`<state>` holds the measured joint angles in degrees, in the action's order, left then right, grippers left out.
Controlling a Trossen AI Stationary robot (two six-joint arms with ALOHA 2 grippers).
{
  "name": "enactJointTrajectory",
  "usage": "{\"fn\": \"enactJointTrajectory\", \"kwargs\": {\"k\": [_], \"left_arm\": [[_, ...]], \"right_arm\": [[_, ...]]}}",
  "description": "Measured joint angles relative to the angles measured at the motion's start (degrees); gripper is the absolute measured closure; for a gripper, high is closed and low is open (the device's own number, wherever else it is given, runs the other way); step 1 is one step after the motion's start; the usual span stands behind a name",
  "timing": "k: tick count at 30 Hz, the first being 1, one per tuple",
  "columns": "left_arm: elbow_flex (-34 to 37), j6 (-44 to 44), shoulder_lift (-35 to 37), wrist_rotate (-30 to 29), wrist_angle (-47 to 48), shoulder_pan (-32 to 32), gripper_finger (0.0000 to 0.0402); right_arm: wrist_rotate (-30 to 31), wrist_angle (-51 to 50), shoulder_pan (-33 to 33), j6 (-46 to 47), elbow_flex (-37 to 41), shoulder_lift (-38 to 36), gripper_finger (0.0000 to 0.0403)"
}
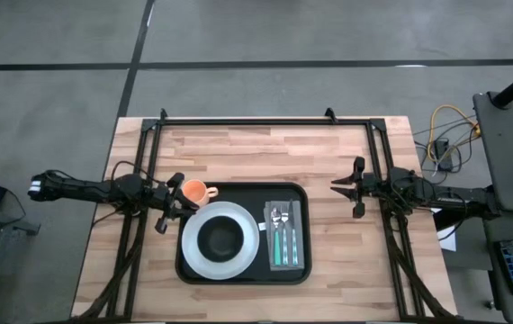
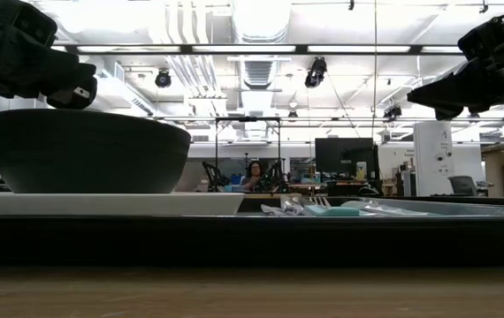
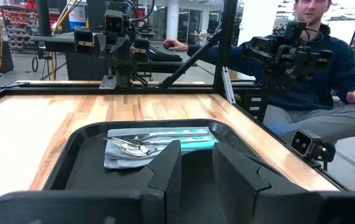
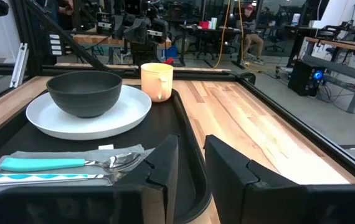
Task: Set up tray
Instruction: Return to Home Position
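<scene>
1. Tray (image 1: 247, 198): black, flat on the wooden worktop (image 1: 265, 148). It sits midway between the worktop's left and right edges, in the half toward the edge at the bottom of the high view.
2. Left part of the tray: a white plate (image 1: 249, 238) with a dark bowl (image 1: 220, 238) upright at its middle.
3. Tray's rear left corner: an orange cup (image 1: 193, 190), upright, just beside the plate. I cannot tell whether the two touch.
4. Right part of the tray: a grey napkin (image 1: 299, 243) lying flat. Three pieces of teal-handled cutlery (image 1: 283, 238) lie side by side on it, parallel to the tray's short edges.
5. Left gripper (image 1: 170, 203): raised above the tray's left rim, just beside the cup. The fingers stand a small gap apart with nothing between them.
6. Right gripper (image 1: 345, 187): raised over bare worktop between the tray's right rim and the worktop's right edge, apart from the tray. The fingers are likewise slightly parted and empty.
7. Left wrist view: a seated person (image 3: 327, 68) in a dark blue top, beyond the worktop's right edge.
</scene>
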<state>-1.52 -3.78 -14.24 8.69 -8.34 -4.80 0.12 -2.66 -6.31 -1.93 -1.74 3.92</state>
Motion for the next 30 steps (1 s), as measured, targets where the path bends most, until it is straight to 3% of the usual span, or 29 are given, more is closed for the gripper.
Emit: {"fn": "enactJointTrajectory", "kwargs": {"k": [17,30], "left_arm": [[0.0,-0.01,0.0,-0.02,0.0,0.0,0.0327],[0.0,0.01,0.0,0.0,0.0,0.01,0.0327]], "right_arm": [[0.0,0.0,0.02,0.0,-0.01,0.01,0.0316],[-0.02,0.0,0.0,0.0,0.0,0.01,0.0335]]}}
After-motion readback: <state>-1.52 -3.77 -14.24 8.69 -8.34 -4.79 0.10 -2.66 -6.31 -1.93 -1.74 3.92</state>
